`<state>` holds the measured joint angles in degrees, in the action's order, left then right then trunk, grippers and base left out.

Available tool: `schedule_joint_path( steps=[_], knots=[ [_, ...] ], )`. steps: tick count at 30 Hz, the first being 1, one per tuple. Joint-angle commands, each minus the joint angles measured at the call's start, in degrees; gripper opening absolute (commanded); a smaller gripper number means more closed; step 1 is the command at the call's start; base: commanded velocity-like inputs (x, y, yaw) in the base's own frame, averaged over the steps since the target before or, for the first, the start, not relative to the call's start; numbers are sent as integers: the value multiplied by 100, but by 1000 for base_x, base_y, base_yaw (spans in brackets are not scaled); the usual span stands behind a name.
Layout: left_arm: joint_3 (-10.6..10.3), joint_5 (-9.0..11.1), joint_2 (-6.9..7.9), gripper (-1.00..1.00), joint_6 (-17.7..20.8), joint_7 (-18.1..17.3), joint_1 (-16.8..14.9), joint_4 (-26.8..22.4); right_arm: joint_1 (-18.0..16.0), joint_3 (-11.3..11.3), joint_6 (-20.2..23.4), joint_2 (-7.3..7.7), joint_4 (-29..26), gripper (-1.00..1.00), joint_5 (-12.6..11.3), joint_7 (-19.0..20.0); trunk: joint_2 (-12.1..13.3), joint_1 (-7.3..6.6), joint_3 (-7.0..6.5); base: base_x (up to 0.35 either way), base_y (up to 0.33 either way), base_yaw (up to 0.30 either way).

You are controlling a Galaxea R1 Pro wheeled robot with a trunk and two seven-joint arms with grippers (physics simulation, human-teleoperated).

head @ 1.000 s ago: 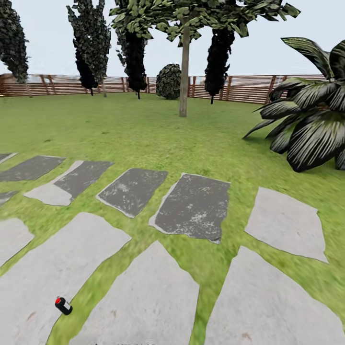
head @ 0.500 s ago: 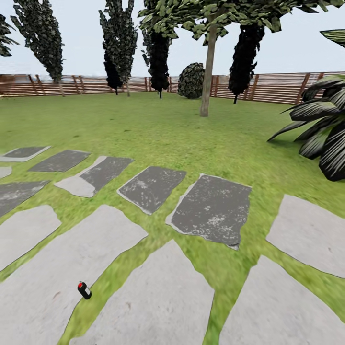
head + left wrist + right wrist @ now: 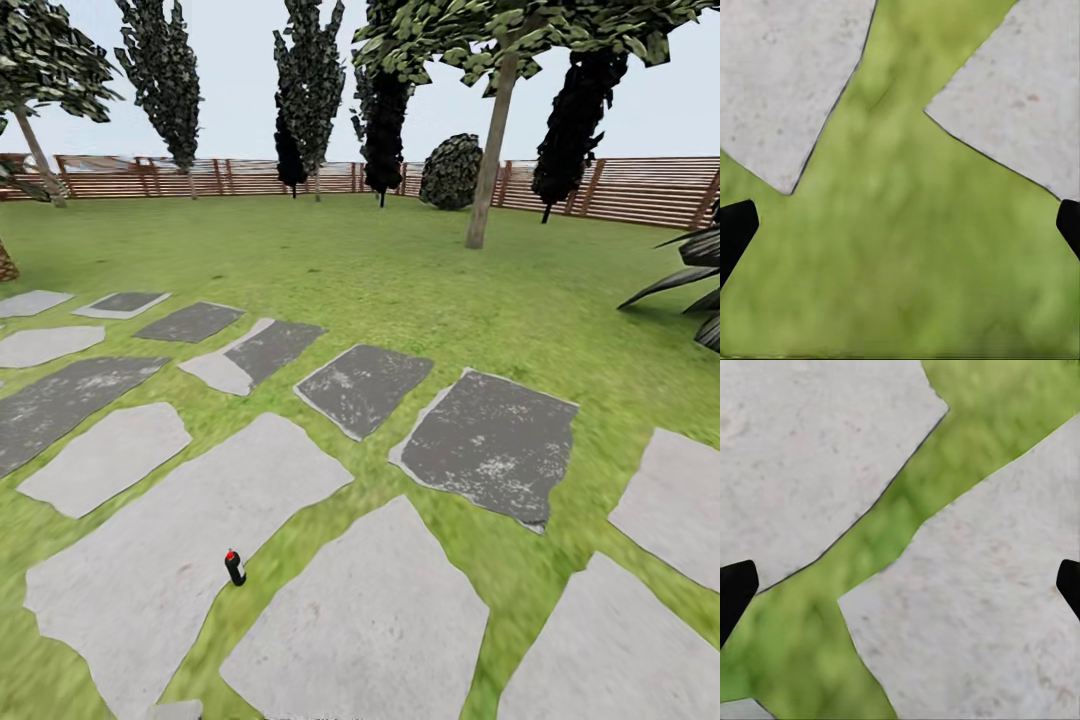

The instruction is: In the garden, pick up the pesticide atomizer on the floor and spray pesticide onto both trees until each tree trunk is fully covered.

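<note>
The pesticide atomizer [image 3: 234, 567], a small dark can with a red cap, stands upright at the edge of a pale paving slab [image 3: 150, 570], beside a strip of the grass floor [image 3: 400, 280]. One tree with a bare grey trunk [image 3: 488, 160] rises at the back right of the garden. Another leafy tree with a leaning trunk [image 3: 36, 160] is at the far left by the fence. My left gripper [image 3: 900, 225] is open over grass between slabs. My right gripper [image 3: 900, 585] is open over slabs and a grass seam. Both hold nothing.
Grey and dark stone slabs [image 3: 490, 445] cover the near ground. A brown slat fence [image 3: 640, 190] closes the lawn. Dark narrow conifers [image 3: 310, 90] and a round bush [image 3: 452, 172] stand at the back. Palm fronds [image 3: 690, 290] reach in at right, and a scaly palm trunk stands at left.
The camera has turned left, so the whole scene has slid rightward in the picture. The atomizer now appears higher and further right, and the left-hand tree has come into view.
</note>
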<state>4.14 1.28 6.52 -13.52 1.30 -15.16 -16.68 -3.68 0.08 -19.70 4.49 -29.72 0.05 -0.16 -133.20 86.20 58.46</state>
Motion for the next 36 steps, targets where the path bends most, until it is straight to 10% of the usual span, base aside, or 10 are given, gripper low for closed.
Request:
schedule_joint_path(
  steps=[1,16,36],
  knots=[
    [8,13,-2,100,-19,2,-5,7,-1,1,-17,0,2,100,0,-2,-2,-1,5,-9,8,278],
    [8,13,-2,100,-13,2,-5,6,-1,1,-17,-1,-5,100,-4,-2,-2,-1,5,-1,1,272],
    [-15,17,-80,100,48,0,-128,-93,-1,-6,6,56,-611,100,16,26,-2,-1,5,0,0,15]
  ],
)
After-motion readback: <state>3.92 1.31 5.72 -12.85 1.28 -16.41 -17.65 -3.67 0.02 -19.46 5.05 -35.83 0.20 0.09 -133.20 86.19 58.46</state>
